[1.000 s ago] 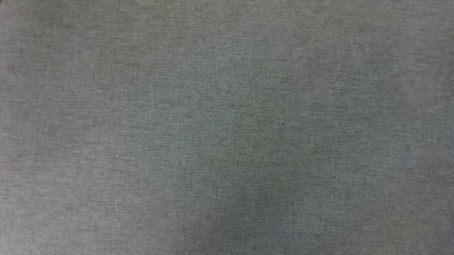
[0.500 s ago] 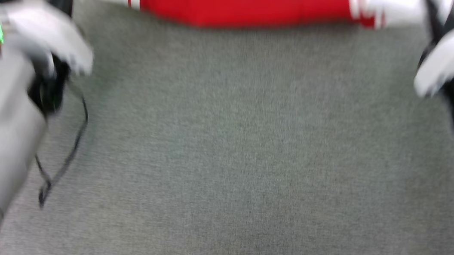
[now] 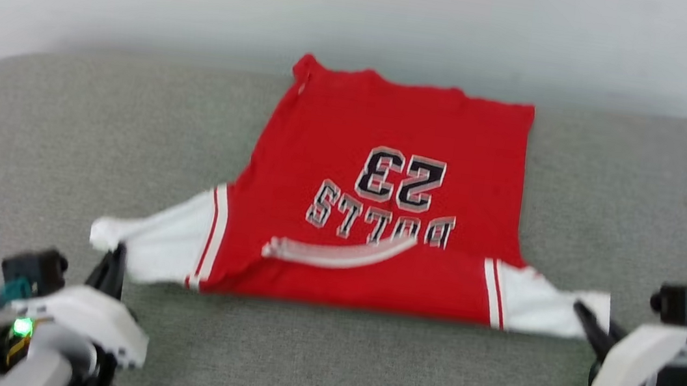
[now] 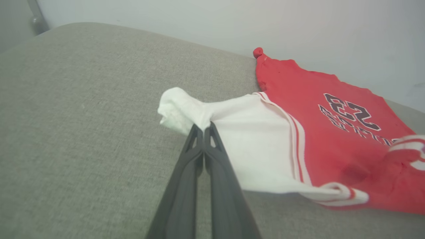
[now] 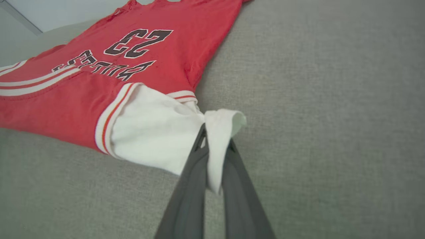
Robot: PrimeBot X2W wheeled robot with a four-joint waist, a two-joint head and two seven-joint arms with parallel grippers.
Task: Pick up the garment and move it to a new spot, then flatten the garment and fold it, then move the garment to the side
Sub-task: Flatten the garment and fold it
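The garment (image 3: 384, 185) is a red jersey with white sleeves and a "23", spread on the grey cushion with its collar end toward me. My left gripper (image 3: 116, 254) is shut on the tip of the white sleeve (image 4: 186, 109) at the left; in the left wrist view the left gripper (image 4: 203, 127) pinches that cloth. At the right, my right gripper (image 3: 581, 311) is shut on the other white sleeve (image 5: 156, 132). A fold of that sleeve runs down between the fingers (image 5: 192, 172) of the right gripper (image 5: 215, 139).
The grey cushioned surface (image 3: 62, 139) spreads wide on both sides of the garment and in front of it. A pale wall (image 3: 365, 12) rises behind its far edge. A dark metal post (image 4: 36, 16) stands at the far left corner.
The head camera has tilted up from bare grey fabric to the whole garment and both grippers. Both arms themselves have moved a good way and come lower.
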